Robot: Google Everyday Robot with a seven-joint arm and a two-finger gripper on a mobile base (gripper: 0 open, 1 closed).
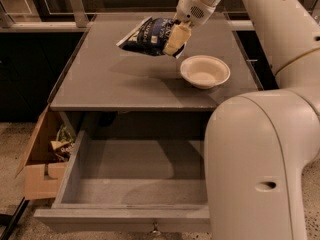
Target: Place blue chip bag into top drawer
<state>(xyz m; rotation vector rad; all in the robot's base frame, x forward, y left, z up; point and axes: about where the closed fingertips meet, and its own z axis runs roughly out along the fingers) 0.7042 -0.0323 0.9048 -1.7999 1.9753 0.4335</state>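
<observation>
The blue chip bag (148,36) is dark navy with white lettering and hangs in the air above the grey counter top (115,79), tilted with its left end lower. My gripper (175,38) is shut on the bag's right end and holds it above the middle of the counter. The top drawer (75,176) is pulled wide open below the counter's front edge. Its inside is bare grey wood, and its small metal knob (155,229) shows at the bottom of the front panel.
A white bowl (205,71) sits on the counter to the right of the bag. A brown cardboard box (40,156) with greenish-yellow wrappers (62,143) stands on the floor left of the drawer. My large white arm (260,169) fills the right side.
</observation>
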